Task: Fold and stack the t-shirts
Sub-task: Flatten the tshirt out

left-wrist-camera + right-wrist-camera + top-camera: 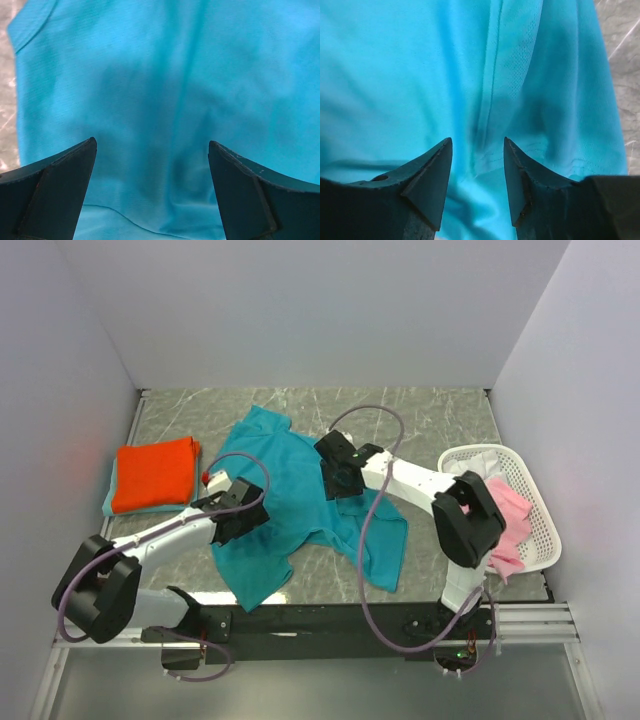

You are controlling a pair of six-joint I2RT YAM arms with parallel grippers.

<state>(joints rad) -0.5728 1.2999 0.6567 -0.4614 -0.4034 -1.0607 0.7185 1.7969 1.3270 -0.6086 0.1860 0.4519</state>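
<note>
A teal-blue t-shirt [290, 502] lies spread and rumpled in the middle of the table. My left gripper [238, 522] hovers low over its left part; in the left wrist view the jaws [152, 145] stand wide open over the cloth [170, 75], holding nothing. My right gripper [338, 482] is over the shirt's upper right part; in the right wrist view it [477, 142] is open, with a raised fold and seam of the shirt [492, 90] between the fingertips. An orange-red shirt [155, 472] lies folded at the left on a light teal one [107, 504].
A white mesh basket [540, 540] at the right edge holds a pink shirt [510, 512]. The grey marbled table [420, 420] is closed in by white walls at the back and both sides. Cables loop over both arms.
</note>
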